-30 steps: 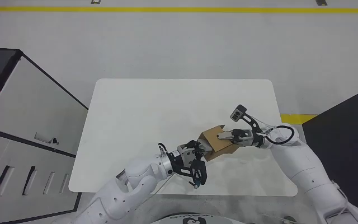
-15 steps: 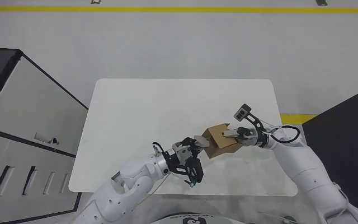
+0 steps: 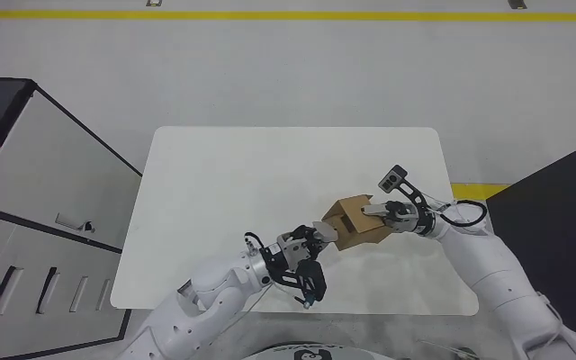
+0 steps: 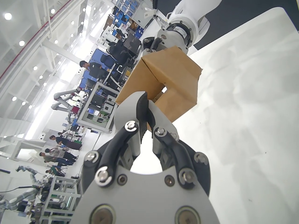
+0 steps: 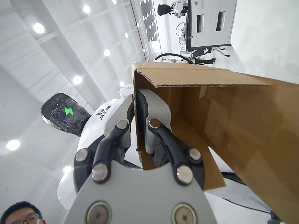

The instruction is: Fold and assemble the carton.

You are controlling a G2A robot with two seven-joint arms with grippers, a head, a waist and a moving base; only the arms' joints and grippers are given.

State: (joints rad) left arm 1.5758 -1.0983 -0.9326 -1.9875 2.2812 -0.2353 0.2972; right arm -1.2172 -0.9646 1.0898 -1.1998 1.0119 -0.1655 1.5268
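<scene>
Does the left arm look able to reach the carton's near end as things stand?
Probably yes. The left gripper, fingers shut, sits right at that end of the carton with nothing between them. The right gripper clamps the carton's far wall, out of the way.

Plain brown carton (image 3: 358, 225), corrugated at its cut edge; white desk (image 3: 252, 171); grey left claw (image 4: 146, 99), pads (image 4: 141, 104) seemingly black; yellow floor line (image 3: 270, 15).

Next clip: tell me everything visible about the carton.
The carton is plain brown corrugated cardboard, partly opened into a box shape with one end open. It is tilted over the white table. The right gripper is shut on one wall edge; the left gripper is shut, empty, at the opposite end.
</scene>
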